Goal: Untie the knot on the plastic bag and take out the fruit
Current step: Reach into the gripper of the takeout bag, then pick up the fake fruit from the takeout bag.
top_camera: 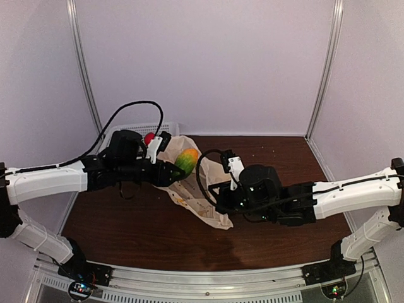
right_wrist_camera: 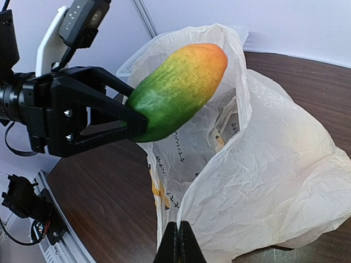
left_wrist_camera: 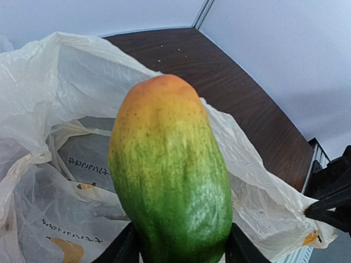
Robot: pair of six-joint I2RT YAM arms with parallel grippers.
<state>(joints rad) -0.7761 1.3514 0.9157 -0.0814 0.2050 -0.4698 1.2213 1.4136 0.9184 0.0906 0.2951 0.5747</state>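
The plastic bag [top_camera: 189, 199] lies open on the table, cream with yellow bananas and dark lettering; it also shows in the left wrist view [left_wrist_camera: 66, 71] and the right wrist view [right_wrist_camera: 274, 181]. No knot shows. My left gripper [top_camera: 175, 172] is shut on one fruit [top_camera: 186, 161], long, green at the held end and orange at the tip, held above the bag's mouth. In the left wrist view [left_wrist_camera: 178, 249] the fruit [left_wrist_camera: 170, 175] fills the jaws. My right gripper [right_wrist_camera: 178, 244] is shut on the bag's thin front edge [top_camera: 218, 203]. The fruit [right_wrist_camera: 178, 90] and left gripper [right_wrist_camera: 134, 118] show there too.
A white perforated basket [top_camera: 142, 128] stands at the back left, behind my left wrist, with a red rounded thing [top_camera: 149, 137] by it. The dark wooden table [top_camera: 126, 214] is walled by white panels. My right arm [left_wrist_camera: 329, 203] shows at the edge of the left wrist view.
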